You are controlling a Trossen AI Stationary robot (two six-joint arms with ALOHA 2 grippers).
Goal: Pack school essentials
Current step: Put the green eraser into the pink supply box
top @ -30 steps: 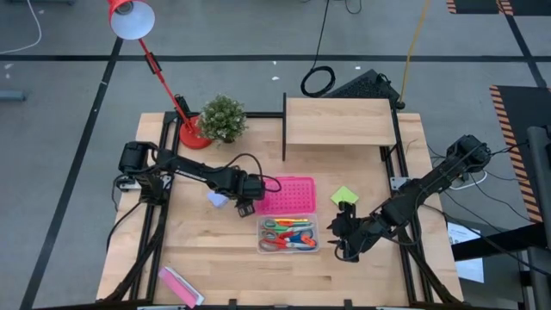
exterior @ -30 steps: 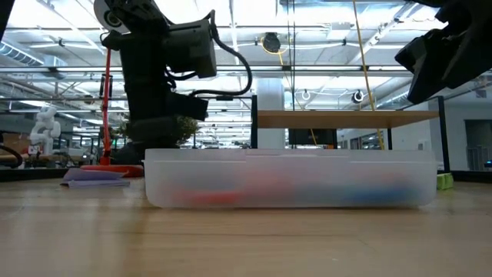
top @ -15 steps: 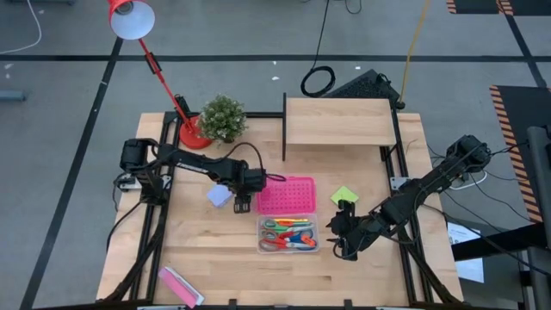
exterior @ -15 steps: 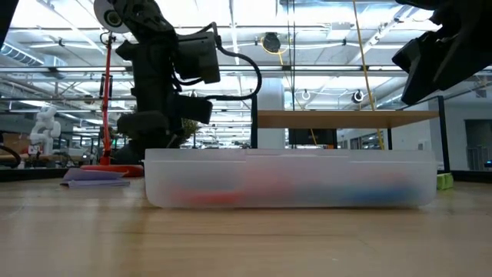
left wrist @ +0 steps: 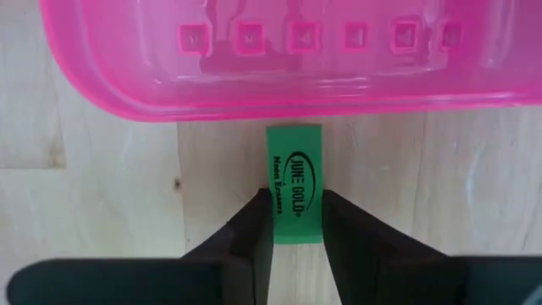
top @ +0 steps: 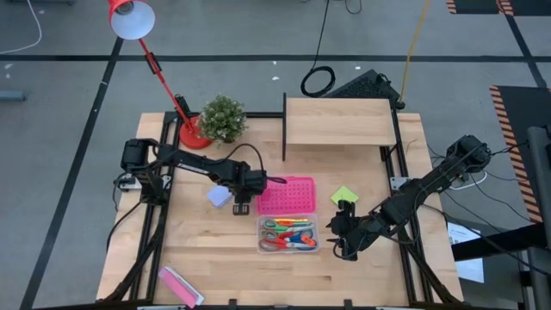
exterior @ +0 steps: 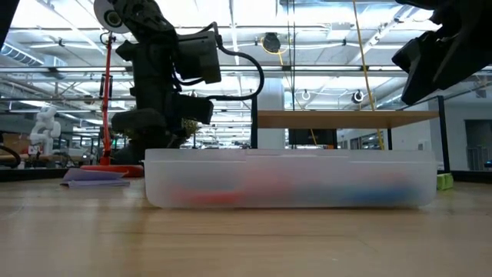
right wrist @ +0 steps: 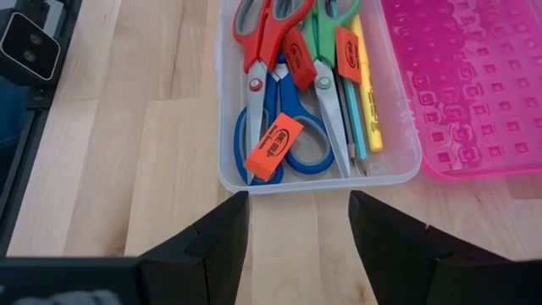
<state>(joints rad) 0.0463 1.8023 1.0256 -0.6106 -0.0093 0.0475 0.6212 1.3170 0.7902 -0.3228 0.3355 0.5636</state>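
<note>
We take the clear box (top: 288, 234) near the middle of the desk (top: 215, 258) as our landmark. Inside it we see red-handled scissors (right wrist: 258, 34), green-handled scissors (right wrist: 326, 42) and blue-handled scissors (right wrist: 296, 144) lying side by side, with a yellow pencil (right wrist: 366, 85) along the wall nearest the pink lid (top: 286, 195) and three orange erasers (right wrist: 273, 146) resting on top of the scissors.

The pink lid lies flat on the desk, just beyond the box on its far side, touching or nearly touching it. Our left gripper (top: 242, 207) is down at the lid's left edge. In the left wrist view its jaws are closed on a green eraser (left wrist: 294, 196), one finger (left wrist: 251, 237) on either long side, and the eraser's free end sits just short of the lid's rim. The eraser lies flat on the wood, outside the box.

A pale-blue note pad (top: 219, 196) rests on the desk just left of our left gripper, well apart from the box. A lime-green note pad (top: 344, 195) lies on the desk to the right of the lid, beyond the box's right end.

Our right gripper (top: 342, 241) hovers just beside the box's right end, and its jaws stand half open with nothing between them, facing the box's short wall.
</note>
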